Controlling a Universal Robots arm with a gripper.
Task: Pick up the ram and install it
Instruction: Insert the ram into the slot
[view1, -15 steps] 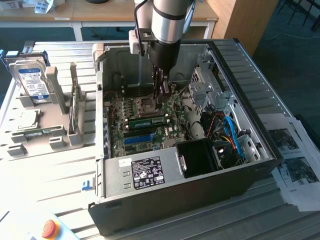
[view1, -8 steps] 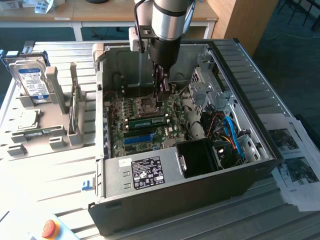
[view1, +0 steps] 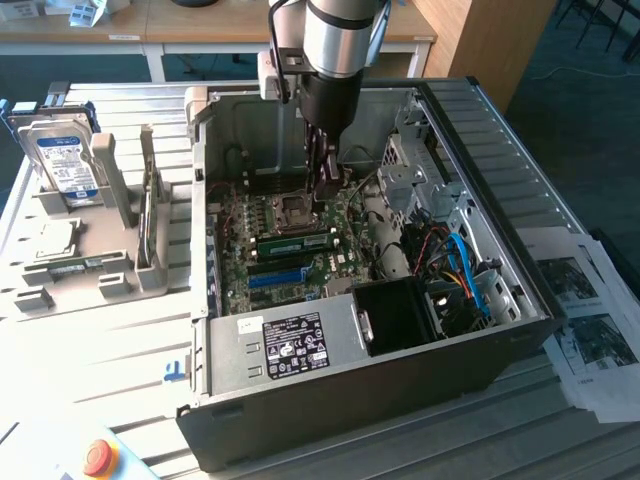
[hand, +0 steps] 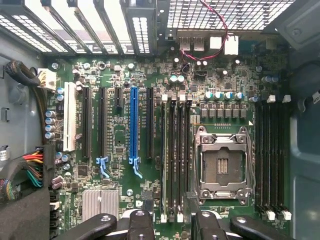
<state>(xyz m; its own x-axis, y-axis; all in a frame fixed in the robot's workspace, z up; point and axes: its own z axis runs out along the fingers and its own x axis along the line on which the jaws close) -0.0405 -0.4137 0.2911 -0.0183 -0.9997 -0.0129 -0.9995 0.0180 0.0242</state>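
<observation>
A pale slatted table (view1: 110, 340) carries an open computer case (view1: 480, 360) with its green motherboard (view1: 240, 270) exposed. The gripper (view1: 325, 185) hangs over the board, fingers (hand: 141, 220) apart and empty. Just below it the ram (view1: 295, 243), a narrow green stick with a pale label, stands on edge in a slot.

Glares white on the table (view1: 60, 380) beside the computer case (view1: 350, 410), dims to shadow inside the case, lights the motherboard (hand: 120, 140) evenly.
</observation>
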